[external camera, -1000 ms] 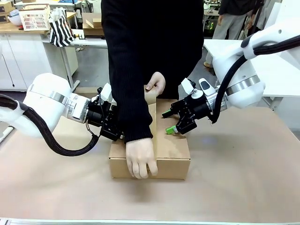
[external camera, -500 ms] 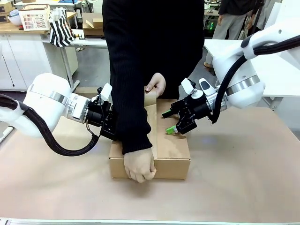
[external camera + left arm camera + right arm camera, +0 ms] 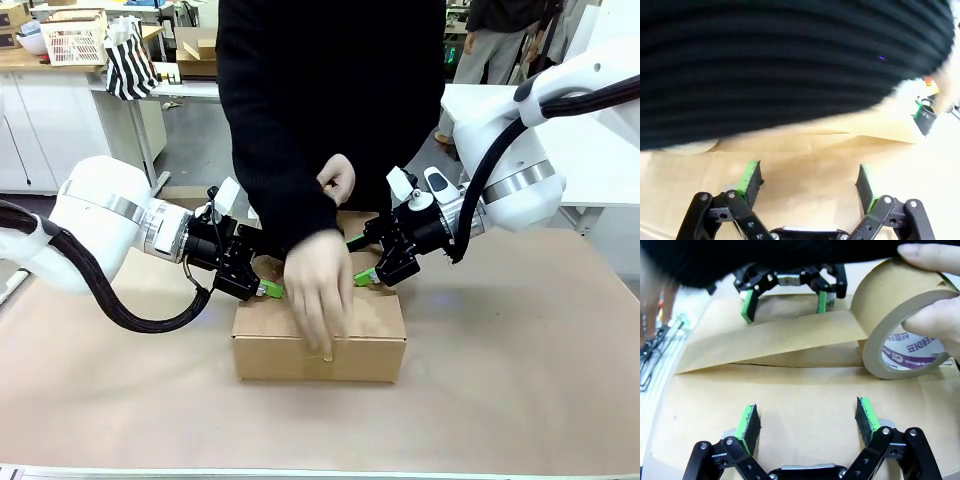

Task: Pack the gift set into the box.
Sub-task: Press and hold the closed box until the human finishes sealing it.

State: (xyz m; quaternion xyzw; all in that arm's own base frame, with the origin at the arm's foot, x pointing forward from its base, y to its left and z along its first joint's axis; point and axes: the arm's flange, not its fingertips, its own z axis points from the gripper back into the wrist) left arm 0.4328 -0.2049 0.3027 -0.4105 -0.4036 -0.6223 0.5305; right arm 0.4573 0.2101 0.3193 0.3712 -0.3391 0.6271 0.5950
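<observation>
Both grippers, left (image 3: pixel 268 290) and right (image 3: pixel 365 278), held the box (image 3: pixel 320 340) flaps down, jaws spread; the person's hand (image 3: pixel 318 290) had moved along the tape strip (image 3: pixel 775 340), sealing only begun.

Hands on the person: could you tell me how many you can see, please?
2: one hand moving above the box top between the tools, the other holding the tape roll at its far edge.

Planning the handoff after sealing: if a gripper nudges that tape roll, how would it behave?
The tape roll is a round ring stood on edge in the person's hand, so it would probably roll once released. A strip already stuck at the box's front end would likely tether it. The hollow core suggests it's light.
</observation>
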